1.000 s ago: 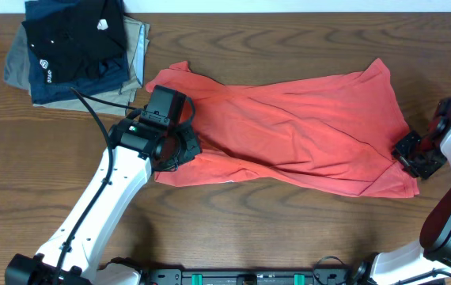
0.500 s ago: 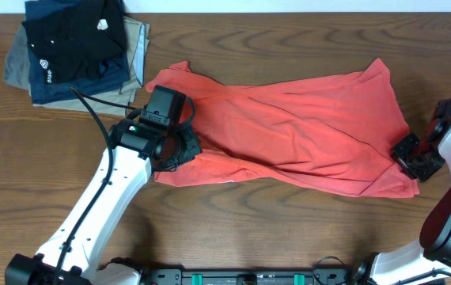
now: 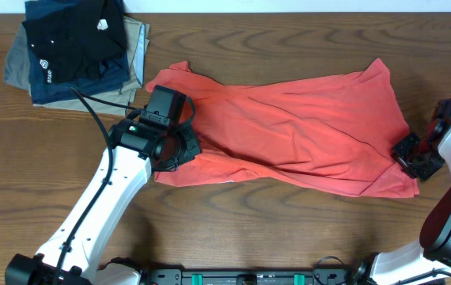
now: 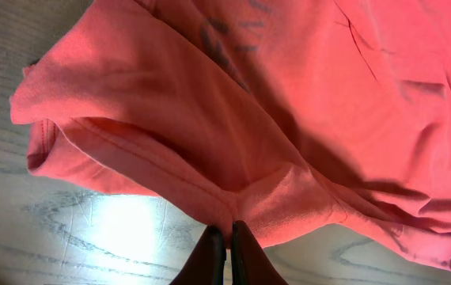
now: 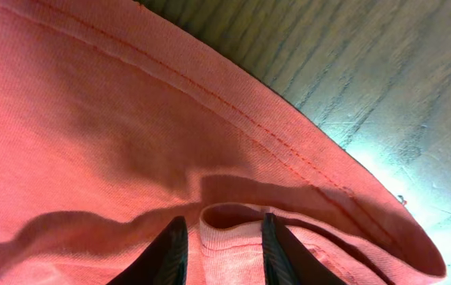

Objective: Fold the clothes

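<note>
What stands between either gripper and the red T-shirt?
Nothing visible does. The left gripper is pinched shut on the edge of the T-shirt, and the right gripper has a fold of the hem in its jaws.

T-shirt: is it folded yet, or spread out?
Spread out and rumpled, not neatly folded: the T-shirt lies wide across the table, with the left gripper pinching an edge and the right gripper part open around a fold.

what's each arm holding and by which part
Left gripper pinches the shirt at its near edge, jaws shut. Right gripper straddles a hem fold at the right corner; grip unclear.
</note>
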Motion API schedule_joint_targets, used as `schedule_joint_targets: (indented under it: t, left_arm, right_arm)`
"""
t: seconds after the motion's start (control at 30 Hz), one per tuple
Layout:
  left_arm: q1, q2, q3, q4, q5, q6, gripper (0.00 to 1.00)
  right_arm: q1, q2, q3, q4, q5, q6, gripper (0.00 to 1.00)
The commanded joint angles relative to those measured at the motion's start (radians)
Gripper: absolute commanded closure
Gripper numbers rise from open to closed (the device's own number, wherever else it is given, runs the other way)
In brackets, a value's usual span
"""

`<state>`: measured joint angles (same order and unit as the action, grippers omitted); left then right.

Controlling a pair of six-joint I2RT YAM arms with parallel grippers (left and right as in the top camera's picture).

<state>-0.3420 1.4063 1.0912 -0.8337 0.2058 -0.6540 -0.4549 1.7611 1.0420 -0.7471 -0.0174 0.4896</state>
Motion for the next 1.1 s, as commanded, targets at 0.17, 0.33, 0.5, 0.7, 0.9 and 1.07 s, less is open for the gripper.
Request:
schedule_joint_targets:
  t: [0.17,0.33,0.5,0.7,0.9,1.07]
  left_arm:
    - [0.002,0.002,0.016,-0.002,-0.016,0.005,0.94]
    - [0.002,0.002,0.016,-0.002,-0.016,0.005,0.94]
    - [0.002,0.002,0.016,-0.003,-0.016,0.005,0.94]
    - [0.002,0.002,0.016,-0.003,-0.016,0.005,0.94]
    - [0.002,0.002,0.016,-0.003,-0.015,0.005,0.94]
    - [-0.006,-0.031,0.017,-0.003,-0.001,0.006,0.94]
  right_arm:
    - [0.011,0.008,-0.010,0.000,0.022,0.011,0.68]
    - [0.011,0.008,-0.023,0.004,0.040,0.011,0.69]
    - [0.011,0.008,-0.024,0.019,0.040,0.011,0.69]
    - [0.011,0.008,-0.023,0.019,0.040,0.011,0.85]
    - [0.007,0.008,-0.011,0.009,0.040,0.022,0.99]
    - [0.003,0.008,0.056,-0.061,0.040,0.026,0.99]
